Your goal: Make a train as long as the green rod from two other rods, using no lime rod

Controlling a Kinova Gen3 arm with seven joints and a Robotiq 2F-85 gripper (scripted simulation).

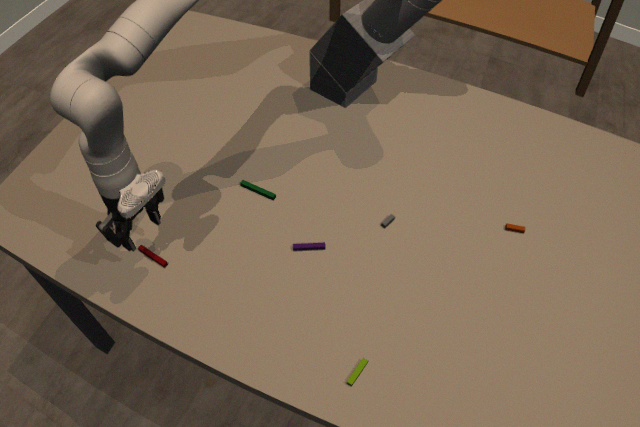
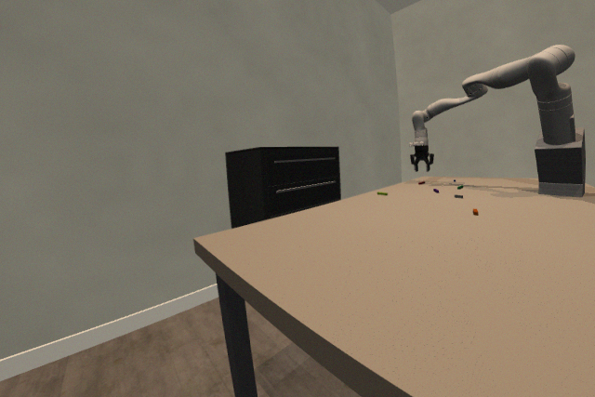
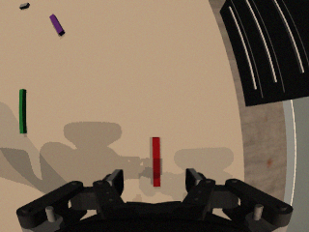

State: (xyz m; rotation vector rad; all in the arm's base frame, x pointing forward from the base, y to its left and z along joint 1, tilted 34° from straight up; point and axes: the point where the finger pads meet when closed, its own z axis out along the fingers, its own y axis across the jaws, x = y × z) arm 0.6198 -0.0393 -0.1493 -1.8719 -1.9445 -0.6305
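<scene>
Red rod [image 1: 152,255]: seven long, my pick for the train. Lies flat near the table's [image 1: 465,308] left edge, at 9 o'clock from the purple rod, which I take as dial centre in the top view. In the wrist view it runs along the 12-to-6 line, midway between the two fingers, so I judge the wrist is turned to pinch it across its narrow sides.

Gripper [image 1: 140,231]: hangs above the red rod's near end, clear of the table in the exterior view. Fingers partway apart, nothing between them. The gap looks wide enough to straddle the rod on the way down.

Green rod [image 1: 257,189]: at 11 o'clock. Length reference only, so I leave it alone.

Purple rod [image 1: 308,246]: six long. It would need a magenta partner, and I see none.

Grey rod [image 1: 387,220]: at 2 o'clock. Its only match is lime, so it is no use.

Orange rod [image 1: 514,228]: at 3 o'clock, far out. It would need a second orange, and none shows.

Lime rod [image 1: 357,371]: at 5 o'clock near the front edge. Forbidden, and well apart from everything.

Blue rod: I cannot find it for certain. The arm may be hiding it in the top view. Red needs it for eight.

Progress, as I judge it: no two rods touch, so the train is not begun.
</scene>
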